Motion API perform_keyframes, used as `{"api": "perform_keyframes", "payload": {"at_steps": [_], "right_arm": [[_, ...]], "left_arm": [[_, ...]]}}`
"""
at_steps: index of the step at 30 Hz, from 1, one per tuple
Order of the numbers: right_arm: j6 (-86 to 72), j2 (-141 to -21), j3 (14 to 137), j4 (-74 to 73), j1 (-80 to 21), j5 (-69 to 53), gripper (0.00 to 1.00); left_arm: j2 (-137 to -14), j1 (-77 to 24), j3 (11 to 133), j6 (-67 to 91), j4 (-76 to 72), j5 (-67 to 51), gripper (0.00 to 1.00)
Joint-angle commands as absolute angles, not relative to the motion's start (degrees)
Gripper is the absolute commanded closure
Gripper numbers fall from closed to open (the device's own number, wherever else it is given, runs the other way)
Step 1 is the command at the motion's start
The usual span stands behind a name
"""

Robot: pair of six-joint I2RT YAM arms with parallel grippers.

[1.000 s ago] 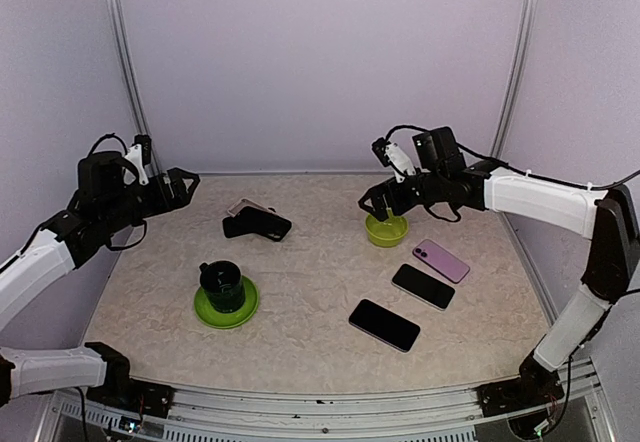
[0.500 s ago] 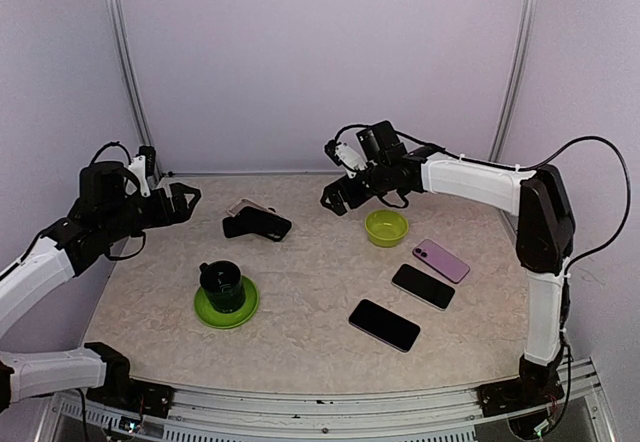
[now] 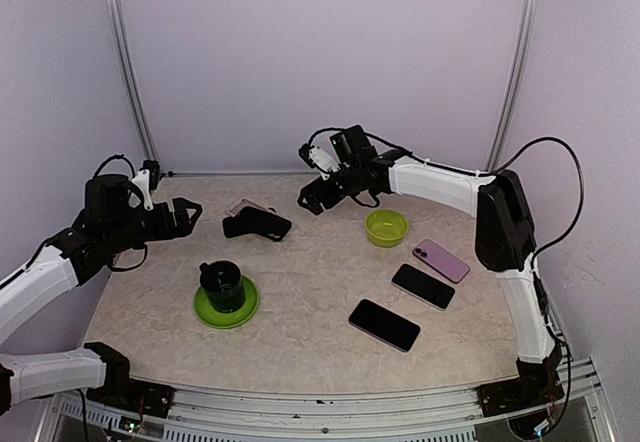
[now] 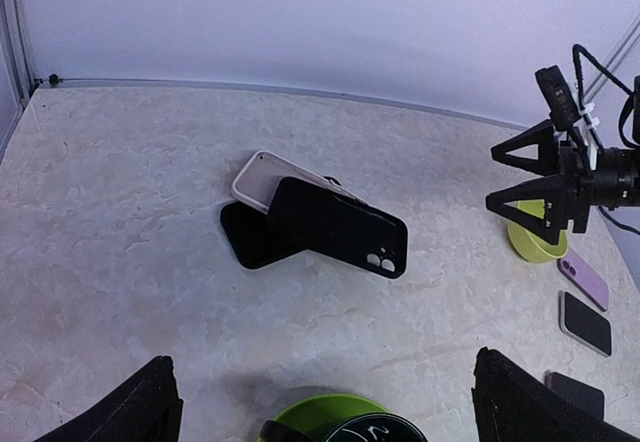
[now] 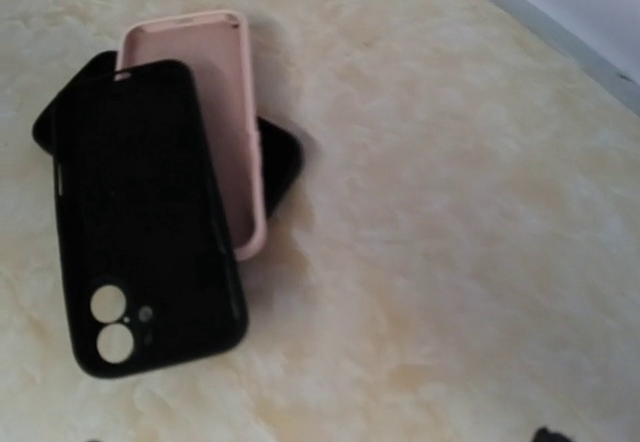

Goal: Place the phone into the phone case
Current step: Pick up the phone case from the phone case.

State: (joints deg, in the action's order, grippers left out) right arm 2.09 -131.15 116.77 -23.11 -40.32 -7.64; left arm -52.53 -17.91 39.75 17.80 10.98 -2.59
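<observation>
While reaching over the far middle of the mottled beige stone-patterned tabletop (image 3: 300,292), hovering the right gripper (image 3: 306,200) just beside the pile of cases, with dark wedge-shaped fingers (image 4: 530,147) spreading wide and gripping nothing. Topping that pile with a matte black rounded-rectangle phone case (image 5: 150,222), lying hollow side up and showing two round camera holes near one corner. Leaning it across a pale pink soft-looking phone case (image 5: 225,102) lying hollow side up with a raised rim, and covering most of a second black case (image 5: 282,162) underneath, all three touching. Holding the left gripper (image 3: 188,218) above the left side of the table, pointing toward the pile, with black fingers (image 4: 130,412) standing fully apart and empty. Showing the phones lying flat on the right half, well apart from the cases: a glossy lilac rectangular phone (image 3: 441,260) lying back up, a black glass-fronted phone (image 3: 423,286) just beside it, and another black glossy phone (image 3: 384,324) nearer the front edge, none sitting inside any case. Showing a lime-green round bowl (image 3: 386,228) sitting between the right gripper and the lilac phone. Showing a dark green mug (image 3: 221,280) standing on a lime-green round saucer (image 3: 243,314) left of centre, near the left gripper.
</observation>
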Motion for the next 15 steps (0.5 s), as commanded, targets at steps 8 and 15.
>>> {"api": "perform_keyframes", "payload": {"at_steps": [8, 15], "right_arm": [[0.25, -138.70, 118.83, -12.88, -43.36, -9.90, 0.15], [-11.73, -141.58, 118.70, -5.91, -43.34, -11.69, 0.11]], "left_arm": [[-50.01, -17.41, 38.67, 18.36, 8.49, -2.46, 0.01], [-50.01, -17.42, 38.58, 18.46, 8.49, -2.32, 0.01]]}}
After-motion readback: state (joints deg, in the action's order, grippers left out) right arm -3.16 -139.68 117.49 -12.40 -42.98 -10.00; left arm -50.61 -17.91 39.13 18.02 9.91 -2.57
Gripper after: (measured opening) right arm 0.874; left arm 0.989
